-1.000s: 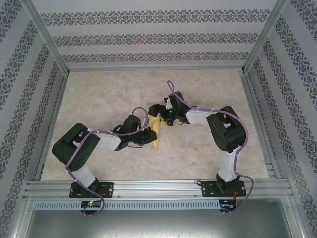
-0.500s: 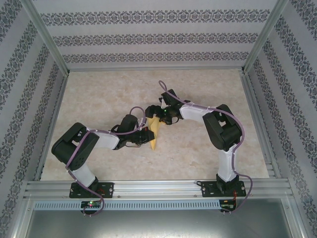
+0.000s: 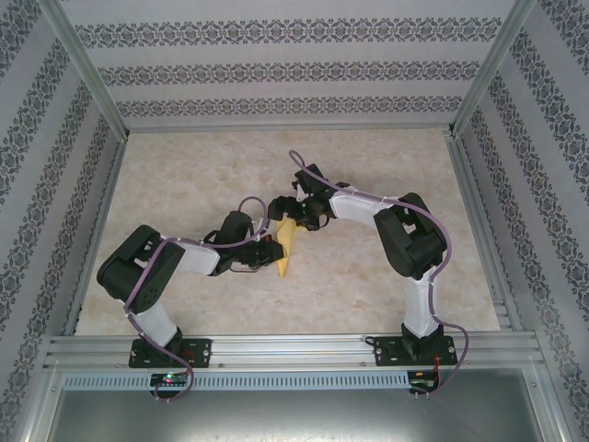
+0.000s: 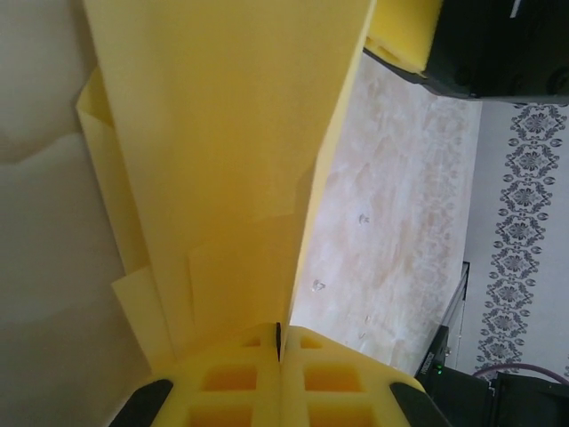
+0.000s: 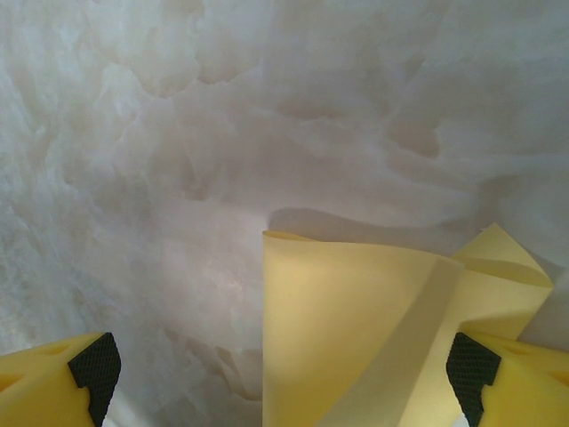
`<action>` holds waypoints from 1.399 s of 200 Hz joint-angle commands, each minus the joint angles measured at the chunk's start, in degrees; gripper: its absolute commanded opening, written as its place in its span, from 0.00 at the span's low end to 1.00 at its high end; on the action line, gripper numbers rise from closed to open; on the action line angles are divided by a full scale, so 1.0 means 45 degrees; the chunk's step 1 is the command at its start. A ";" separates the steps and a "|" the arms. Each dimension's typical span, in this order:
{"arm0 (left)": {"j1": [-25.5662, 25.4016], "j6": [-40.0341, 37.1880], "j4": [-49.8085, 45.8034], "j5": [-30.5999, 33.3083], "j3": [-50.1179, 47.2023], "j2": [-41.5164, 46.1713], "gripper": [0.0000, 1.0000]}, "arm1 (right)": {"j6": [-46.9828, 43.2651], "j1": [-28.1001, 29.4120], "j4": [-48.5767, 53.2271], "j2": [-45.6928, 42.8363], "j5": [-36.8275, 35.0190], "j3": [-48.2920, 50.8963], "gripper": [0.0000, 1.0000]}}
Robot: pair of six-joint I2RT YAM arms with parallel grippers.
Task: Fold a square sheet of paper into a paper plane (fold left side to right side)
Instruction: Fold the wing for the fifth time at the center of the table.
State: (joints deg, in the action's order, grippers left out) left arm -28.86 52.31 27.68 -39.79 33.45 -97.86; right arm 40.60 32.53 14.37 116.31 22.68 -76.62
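1 creased matte yellow paper plane (image 3: 285,258), marbled beige floor (image 3: 202,175)

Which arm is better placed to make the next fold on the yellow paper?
Probably right: the open right pincer hangs over the folded yellow paper; the left pincer is shut on it.

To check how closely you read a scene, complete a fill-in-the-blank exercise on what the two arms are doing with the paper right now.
1. The left arm's fingers are shut on the folded ___.
2. The right arm's fingers stand wide ___, with the paper between them.
3. The paper is ___ in colour.

Missing words: paper; open; yellow.
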 commanded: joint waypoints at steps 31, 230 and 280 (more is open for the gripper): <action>0.0412 -0.0827 -0.0172 -0.0725 0.0209 -0.0509 0.02 | -0.0426 0.0153 0.1431 0.0635 -0.0876 0.0063 0.98; 0.0773 -0.2113 -0.2603 -0.0605 0.1429 0.0880 0.26 | -0.0577 0.0157 0.1475 0.0639 -0.0821 0.0058 0.98; 0.0815 -0.2162 -0.2753 -0.0572 0.1560 0.1025 0.33 | -0.0604 0.0173 0.1491 0.0645 -0.0821 0.0054 0.96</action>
State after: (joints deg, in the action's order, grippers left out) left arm -26.11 44.36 16.64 -42.39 39.66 -94.45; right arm 38.74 32.88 15.70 116.42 21.06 -77.14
